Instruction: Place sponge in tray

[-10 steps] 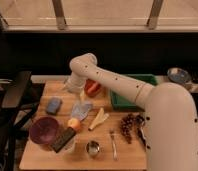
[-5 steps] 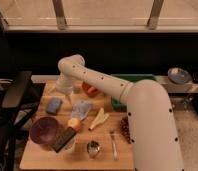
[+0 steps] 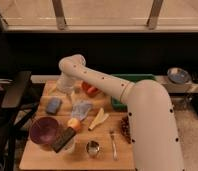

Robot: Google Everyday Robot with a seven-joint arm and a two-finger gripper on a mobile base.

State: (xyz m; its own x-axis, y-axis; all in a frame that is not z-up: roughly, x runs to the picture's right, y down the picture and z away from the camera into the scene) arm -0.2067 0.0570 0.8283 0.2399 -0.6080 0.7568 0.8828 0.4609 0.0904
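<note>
At the far left, a dark chair [image 3: 11, 97] stands beside the wooden surface [image 3: 47, 161]. On the near left part of the surface sits a purple bowl [image 3: 44, 131], with a dark flat block [image 3: 65, 140] leaning against its right side. Farther back, the sponge [image 3: 53, 105] lies flat on the wood, a small blue block on its own, well apart from the tray and touched by nothing. Just beyond it and a little to the right hangs the tool [image 3: 65, 86], below the bent white arm [image 3: 99, 82], over the far left part of the surface; it is released and grasps nothing. To the right of the sponge lies a blue-grey cloth [image 3: 82, 109], with an orange fruit [image 3: 73, 123] at its near edge. Behind the cloth, partly hidden by the arm, is an orange-red bowl [image 3: 90, 89]. Near the front edge stands a small metal cup [image 3: 93, 148]. A pale yellow wedge [image 3: 98, 120] lies to the right of the cloth, then a fork [image 3: 113, 144] nearer the front, and dark grapes [image 3: 125, 128] just beside the arm's broad body. The green tray [image 3: 142, 78] sits at the far right of the surface, mostly covered by the arm, so what lies in it cannot be told. Farther right, off the surface, a grey bowl [image 3: 178, 75] rests on a ledge.
</note>
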